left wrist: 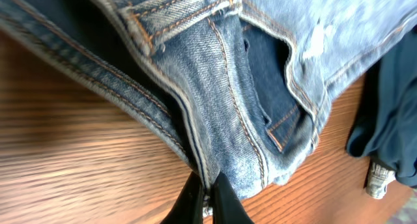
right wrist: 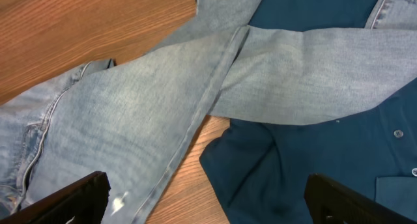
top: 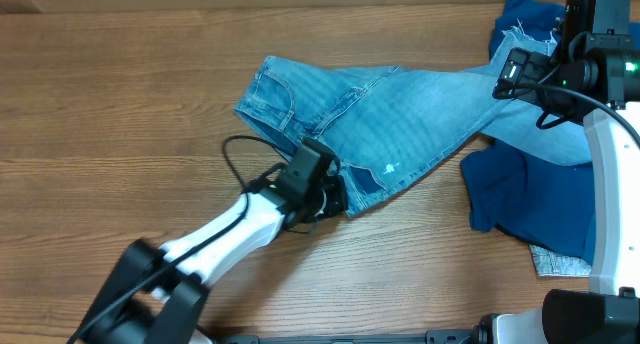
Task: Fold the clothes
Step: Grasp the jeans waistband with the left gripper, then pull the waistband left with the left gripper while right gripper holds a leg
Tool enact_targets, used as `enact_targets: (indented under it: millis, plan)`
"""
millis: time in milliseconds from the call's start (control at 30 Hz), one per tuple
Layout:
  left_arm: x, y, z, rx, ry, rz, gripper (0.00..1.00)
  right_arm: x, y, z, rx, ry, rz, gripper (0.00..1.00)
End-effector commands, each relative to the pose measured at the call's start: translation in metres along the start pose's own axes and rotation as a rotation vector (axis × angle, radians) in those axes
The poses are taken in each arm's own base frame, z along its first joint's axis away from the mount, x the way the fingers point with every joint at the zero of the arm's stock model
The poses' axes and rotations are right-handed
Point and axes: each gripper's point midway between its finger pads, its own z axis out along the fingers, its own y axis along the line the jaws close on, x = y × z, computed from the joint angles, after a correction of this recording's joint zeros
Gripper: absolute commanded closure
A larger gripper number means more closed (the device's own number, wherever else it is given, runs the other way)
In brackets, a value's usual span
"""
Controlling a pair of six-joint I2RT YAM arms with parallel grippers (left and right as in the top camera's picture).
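- The light-wash blue denim jeans [top: 400, 109] lie from the wooden worktop's [top: 120, 104] middle to its far right corner, legs over a dark royal-blue fabric garment [top: 510, 189].
- The left gripper [left wrist: 207, 198] is clamped, fingers together, on the jeans' near edge.
- The right gripper [right wrist: 208, 201] hangs above the legs, fingers wide apart.

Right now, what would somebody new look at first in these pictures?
Probably the light blue jeans, lying crumpled across the middle of the wooden table. Next comes the left gripper, shut on the jeans' near edge and pinching the denim. The right gripper hovers open above the jeans' legs, next to a dark blue garment on the right side of the table.
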Motion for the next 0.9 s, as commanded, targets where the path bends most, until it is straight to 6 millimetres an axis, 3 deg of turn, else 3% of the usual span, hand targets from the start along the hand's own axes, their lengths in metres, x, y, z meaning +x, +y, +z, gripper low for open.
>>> enact_targets:
  millis: [0, 100, 167, 367, 533, 667, 867]
  plan:
    - [-0.034, 0.008, -0.044, -0.044, -0.167, 0.072, 0.96, -0.007, 0.001, -0.01, -0.011, -0.037, -0.001, 0.0]
    - [-0.051, 0.017, -0.083, -0.051, -0.249, 0.073, 0.96, -0.007, 0.001, -0.01, -0.011, -0.037, -0.001, 0.0]
    - [-0.063, 0.034, -0.115, -0.083, -0.313, 0.052, 0.96, -0.007, 0.001, -0.01, -0.011, -0.037, -0.001, 0.0]
    - [-0.085, 0.109, -0.194, -0.227, -0.465, -0.048, 0.96, -0.006, 0.0, -0.01, -0.01, -0.033, -0.002, 0.0]
    - [-0.098, 0.163, -0.232, -0.316, -0.552, -0.144, 0.96, -0.006, 0.0, -0.01, -0.01, -0.033, -0.002, 0.0]
    - [-0.106, 0.193, -0.257, -0.375, -0.608, -0.164, 0.96, -0.006, 0.0, -0.01, -0.01, -0.032, -0.002, 0.0]
    - [-0.117, 0.215, -0.306, -0.352, -0.715, -0.21, 0.96, -0.003, -0.001, -0.01, -0.006, -0.019, -0.003, 0.0]
